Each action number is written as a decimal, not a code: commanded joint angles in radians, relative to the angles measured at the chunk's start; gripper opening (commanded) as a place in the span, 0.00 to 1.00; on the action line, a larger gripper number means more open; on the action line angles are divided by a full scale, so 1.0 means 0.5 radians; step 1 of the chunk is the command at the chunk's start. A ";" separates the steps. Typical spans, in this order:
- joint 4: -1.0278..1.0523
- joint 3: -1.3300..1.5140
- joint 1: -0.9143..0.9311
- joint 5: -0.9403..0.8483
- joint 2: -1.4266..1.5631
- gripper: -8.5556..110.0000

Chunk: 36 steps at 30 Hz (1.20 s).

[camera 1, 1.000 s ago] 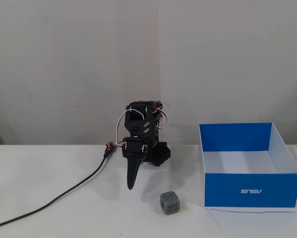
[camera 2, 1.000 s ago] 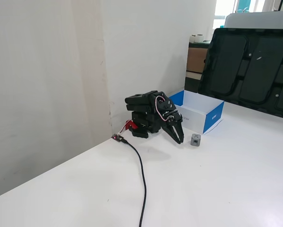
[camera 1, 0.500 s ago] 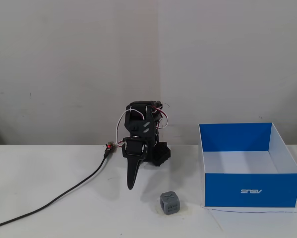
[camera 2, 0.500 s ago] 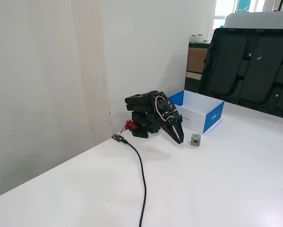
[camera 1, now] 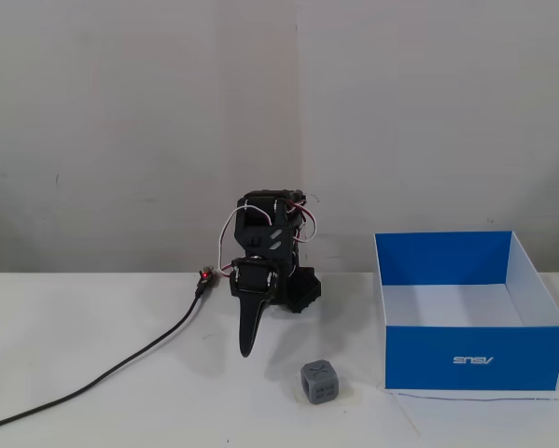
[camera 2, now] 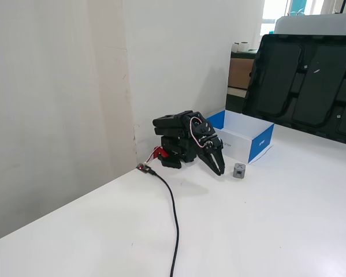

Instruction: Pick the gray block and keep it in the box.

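we saw the arm folded low at the center of a fixed view, its jaws [camera 1: 245,352] together and pointing down, holding nothing. the gray block [camera 1: 320,382] sat on the white surface [camera 1: 120,411] in the lower middle, apart from the jaws and just beside the box [camera 1: 475,357]. we judged the block could be pushed against the white side wall if the jaws came down off center. the black cable [camera 1: 111,371] lay at lower left, away from the path. the open room was mostly in front of the block [camera 2: 239,170].
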 commanded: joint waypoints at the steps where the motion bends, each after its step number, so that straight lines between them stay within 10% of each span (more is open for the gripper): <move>1: 0.009 0.003 -0.009 0.012 0.236 0.07; 36: 0.080 -0.132 -0.123 -0.015 0.236 0.07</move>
